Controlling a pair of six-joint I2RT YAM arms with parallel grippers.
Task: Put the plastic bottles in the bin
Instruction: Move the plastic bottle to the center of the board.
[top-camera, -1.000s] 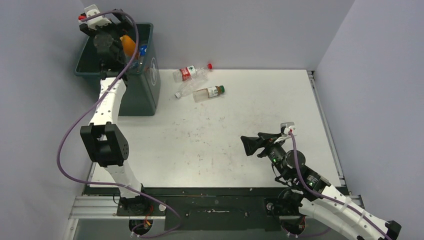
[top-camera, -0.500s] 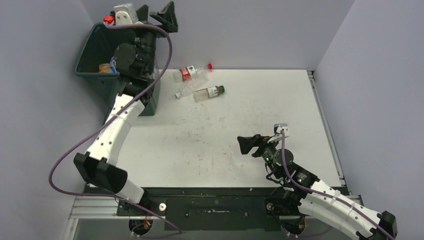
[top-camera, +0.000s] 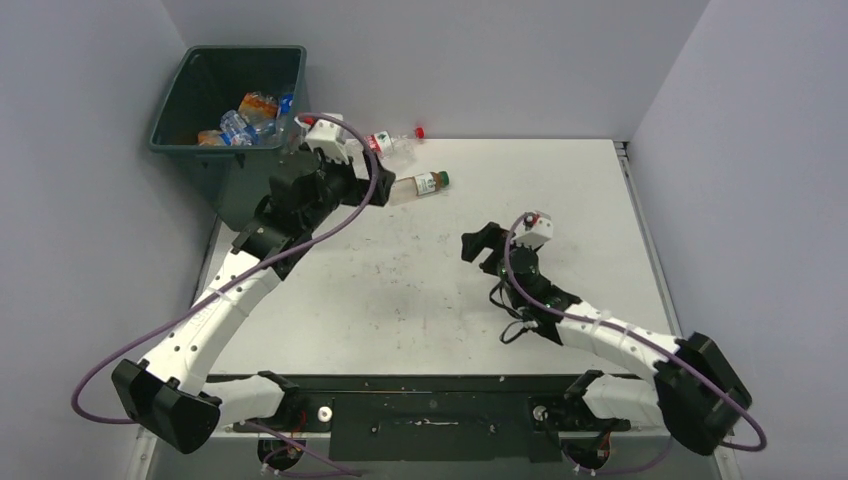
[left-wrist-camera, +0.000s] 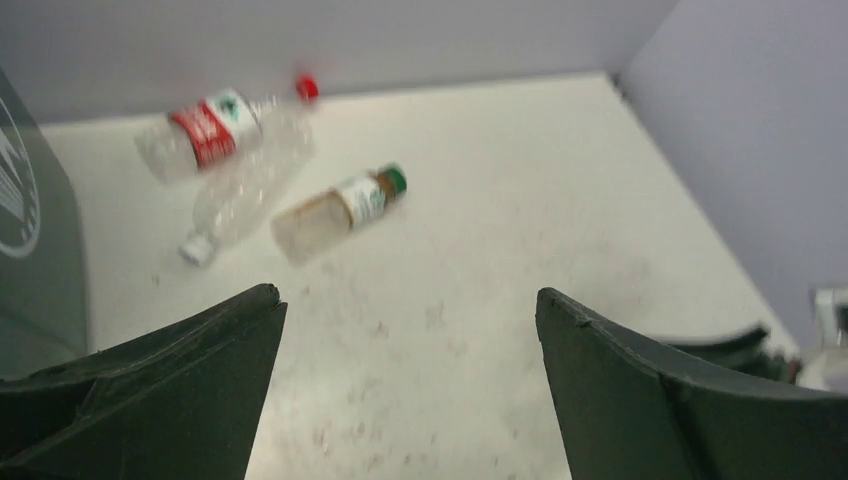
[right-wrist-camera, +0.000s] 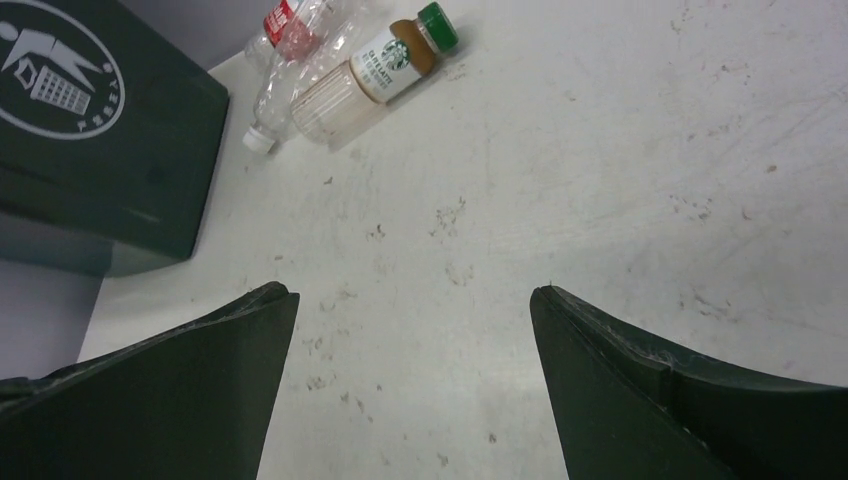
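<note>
Three plastic bottles lie at the table's back: a red-label one (top-camera: 385, 143) (left-wrist-camera: 215, 130) (right-wrist-camera: 285, 20), a clear white-capped one (left-wrist-camera: 240, 200) (right-wrist-camera: 280, 100) and a green-capped one (top-camera: 420, 185) (left-wrist-camera: 340, 205) (right-wrist-camera: 380, 65). The dark green bin (top-camera: 226, 148) (left-wrist-camera: 30, 250) (right-wrist-camera: 100, 170) stands at the back left with several bottles (top-camera: 245, 118) inside. My left gripper (top-camera: 362, 183) (left-wrist-camera: 408, 300) hangs open and empty beside the bin, short of the three bottles. My right gripper (top-camera: 480, 248) (right-wrist-camera: 412, 295) is open and empty over mid-table, facing them.
The white table (top-camera: 420, 290) is scuffed and speckled. Grey walls close it in at the back and on both sides. The right gripper's finger (left-wrist-camera: 740, 345) shows at the right edge of the left wrist view.
My left arm swung from over the bin down beside it, toward the bottles on the table; its jaws were already open. My right arm reached forward and left.
</note>
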